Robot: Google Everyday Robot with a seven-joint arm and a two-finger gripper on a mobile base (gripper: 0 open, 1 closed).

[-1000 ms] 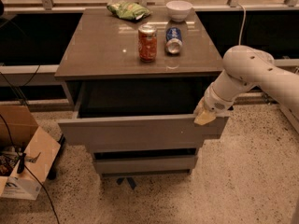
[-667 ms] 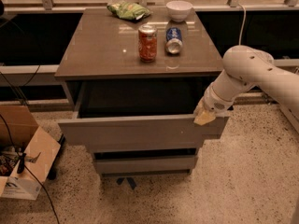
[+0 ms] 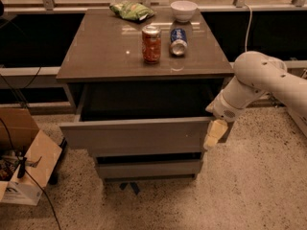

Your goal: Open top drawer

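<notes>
The top drawer of the grey-brown cabinet stands pulled out, its wide flat front panel well forward of the cabinet and its dark box open to view. My gripper hangs from the white arm at the right end of the drawer front, its pale fingertips touching or just beside the panel's right edge. A narrower lower drawer front sits closed beneath it.
On the cabinet top stand a red can, a blue can lying on its side, a white bowl and a green snack bag. An open cardboard box and cables lie on the floor at left.
</notes>
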